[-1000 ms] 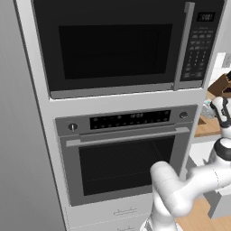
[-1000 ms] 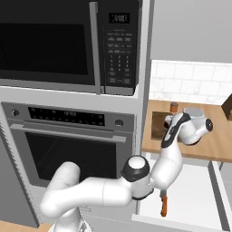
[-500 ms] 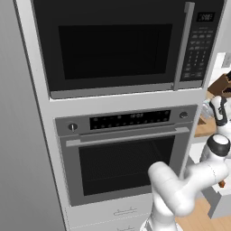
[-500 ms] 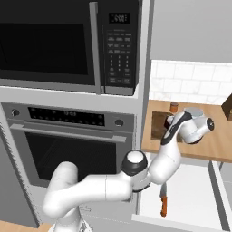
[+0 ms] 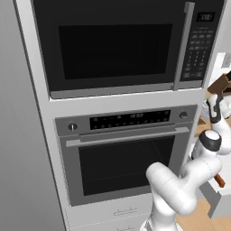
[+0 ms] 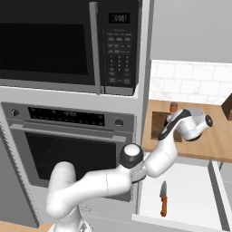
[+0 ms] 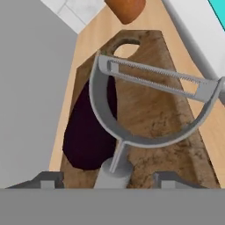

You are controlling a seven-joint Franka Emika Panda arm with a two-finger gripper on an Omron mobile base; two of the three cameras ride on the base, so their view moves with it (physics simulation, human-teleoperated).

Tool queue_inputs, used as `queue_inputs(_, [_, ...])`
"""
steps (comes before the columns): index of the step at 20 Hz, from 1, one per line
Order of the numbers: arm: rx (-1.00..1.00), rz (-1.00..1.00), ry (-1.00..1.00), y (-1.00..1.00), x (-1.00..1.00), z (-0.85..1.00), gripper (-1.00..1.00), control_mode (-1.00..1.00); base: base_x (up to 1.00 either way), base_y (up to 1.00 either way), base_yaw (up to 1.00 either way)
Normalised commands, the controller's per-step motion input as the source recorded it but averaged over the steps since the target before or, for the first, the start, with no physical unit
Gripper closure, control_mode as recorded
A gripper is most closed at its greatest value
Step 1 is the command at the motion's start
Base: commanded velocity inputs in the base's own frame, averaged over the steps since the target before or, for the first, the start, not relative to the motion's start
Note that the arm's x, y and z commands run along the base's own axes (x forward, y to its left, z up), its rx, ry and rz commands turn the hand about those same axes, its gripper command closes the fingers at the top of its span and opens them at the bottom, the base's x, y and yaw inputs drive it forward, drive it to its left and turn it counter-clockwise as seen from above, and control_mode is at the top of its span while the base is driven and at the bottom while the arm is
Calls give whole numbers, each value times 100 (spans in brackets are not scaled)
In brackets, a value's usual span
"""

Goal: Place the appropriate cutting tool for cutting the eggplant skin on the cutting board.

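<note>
Peeler: silvery-grey, wide curved head with a straight blade bar across it and a short stem. In my hand view it lies loose between my open fingers, stem rising from between the two dark finger tips, which are wide open with a gap on each side of it. The head lies over the cutting board; I cannot tell whether it touches the wood.

Cutting board: brown wood with a handle hole at its far end, lying on the light wooden table just beside the grey wall of the oven cabinet.

Eggplant: dark purple, lying lengthwise on the board's left half in my hand view, partly behind the peeler's curved frame.

Orange-brown rounded object: on the table beyond the board's handle end; what it is I cannot tell.

Arm: in my right base view it reaches up and right, with the tool over the board at the table's left end.

Drawer: open below the table, white inside, holding an orange-handled knife.

Surroundings: microwave above, oven beneath, white tiled wall behind the table.
</note>
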Motion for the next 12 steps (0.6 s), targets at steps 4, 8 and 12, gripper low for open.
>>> queue_inputs(4, [0,0,1,0,-1,0,-100,-100,0,0,0])
queue_inputs(8, [0,0,0,0,-24,0,-100,-100,0,0,0])
queue_inputs(12, [0,0,0,0,-47,2,-100,-100,0,0,0])
